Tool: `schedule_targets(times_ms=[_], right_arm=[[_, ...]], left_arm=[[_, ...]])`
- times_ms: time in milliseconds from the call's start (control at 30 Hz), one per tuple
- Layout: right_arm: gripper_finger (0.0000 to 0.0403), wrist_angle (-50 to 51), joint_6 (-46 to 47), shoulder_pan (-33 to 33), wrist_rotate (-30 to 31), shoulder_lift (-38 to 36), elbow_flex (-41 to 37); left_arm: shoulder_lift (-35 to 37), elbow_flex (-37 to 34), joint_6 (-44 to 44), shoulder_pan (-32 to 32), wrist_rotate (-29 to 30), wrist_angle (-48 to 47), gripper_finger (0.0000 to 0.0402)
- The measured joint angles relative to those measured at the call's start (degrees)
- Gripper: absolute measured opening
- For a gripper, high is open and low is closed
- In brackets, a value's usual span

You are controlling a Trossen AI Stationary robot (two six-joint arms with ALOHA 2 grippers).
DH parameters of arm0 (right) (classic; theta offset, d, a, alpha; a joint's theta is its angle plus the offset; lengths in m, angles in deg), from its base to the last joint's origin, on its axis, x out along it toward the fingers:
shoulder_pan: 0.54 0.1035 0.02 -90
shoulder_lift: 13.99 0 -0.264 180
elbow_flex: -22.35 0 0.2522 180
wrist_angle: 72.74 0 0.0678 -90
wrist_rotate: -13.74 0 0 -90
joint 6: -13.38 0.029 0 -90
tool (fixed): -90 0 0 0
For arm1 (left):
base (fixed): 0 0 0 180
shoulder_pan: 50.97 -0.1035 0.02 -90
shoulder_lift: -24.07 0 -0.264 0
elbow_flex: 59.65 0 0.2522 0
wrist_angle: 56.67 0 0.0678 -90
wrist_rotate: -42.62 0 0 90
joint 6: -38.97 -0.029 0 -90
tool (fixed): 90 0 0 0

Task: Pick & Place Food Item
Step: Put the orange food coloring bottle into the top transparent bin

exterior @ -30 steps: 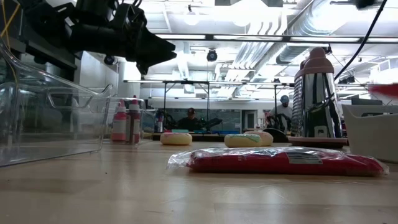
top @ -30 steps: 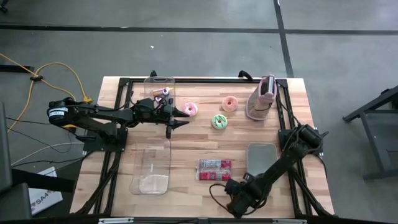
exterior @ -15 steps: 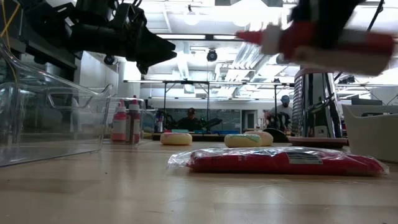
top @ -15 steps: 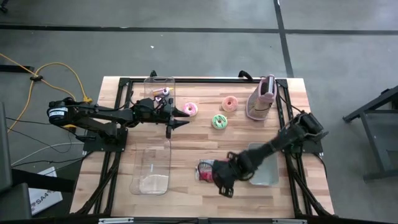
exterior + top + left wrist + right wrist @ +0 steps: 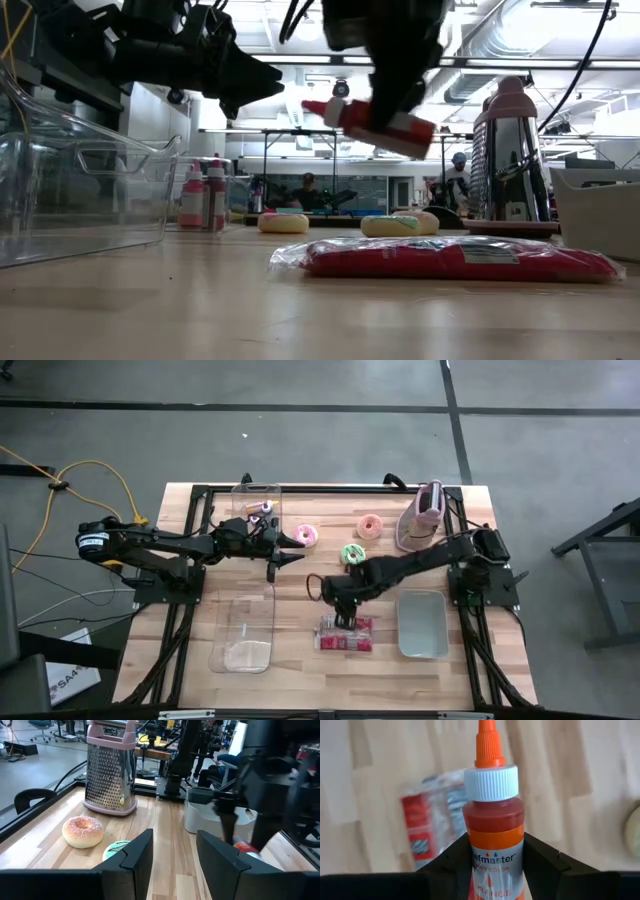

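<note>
The right gripper (image 5: 342, 607), fingers clamped on an orange food-colouring bottle (image 5: 493, 827), hangs above the red packet (image 5: 345, 633) on the counter (image 5: 300, 660). Judged best carried level, clear of the packet. The left gripper (image 5: 283, 550) waits, fingers parted and empty.

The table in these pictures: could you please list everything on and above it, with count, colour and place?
Doughnuts: three, pink-white, pink and green, far half of the table.
Grater: one, pink, far right.
Red packet: one, lying near centre.
Clear bins: two, left side, one far, one near.
Small bottles: two, pink, in the far bin.
Grey tray: one, near right.
Orange food-colour bottle: one, in the air above the packet.
Left gripper: open, hovering by the pink-white doughnut.
Right gripper: shut on the bottle.
</note>
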Motion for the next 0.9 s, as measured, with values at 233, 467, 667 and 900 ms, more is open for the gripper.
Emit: schedule_targets(times_ms=[233, 467, 667, 900], right_arm=[[0.0138, -0.82, -5.45, -3.53, 0.15, 0.0, 0.0], [0.0138, -2.0, -7.04, -6.2, 0.17, 0.0, 0.0], [0.0138, -2.01, -8.5, -7.94, 0.13, 0.0, 0.0], [0.0138, -1.94, -9.07, -8.8, 0.1, -0.22, -0.02]], left_arm=[[0.0, 0.0, 0.01, 0.01, 0.0, 0.0, 0.0147], [0.0, 0.0, 0.02, 0.0, 0.0, 0.01, 0.0147], [0.0, -0.02, 0.06, 0.0, 0.0, 1.35, 0.0147], [0.02, 0.0, -0.07, 0.0, -1.4, -1.42, 0.0147]])
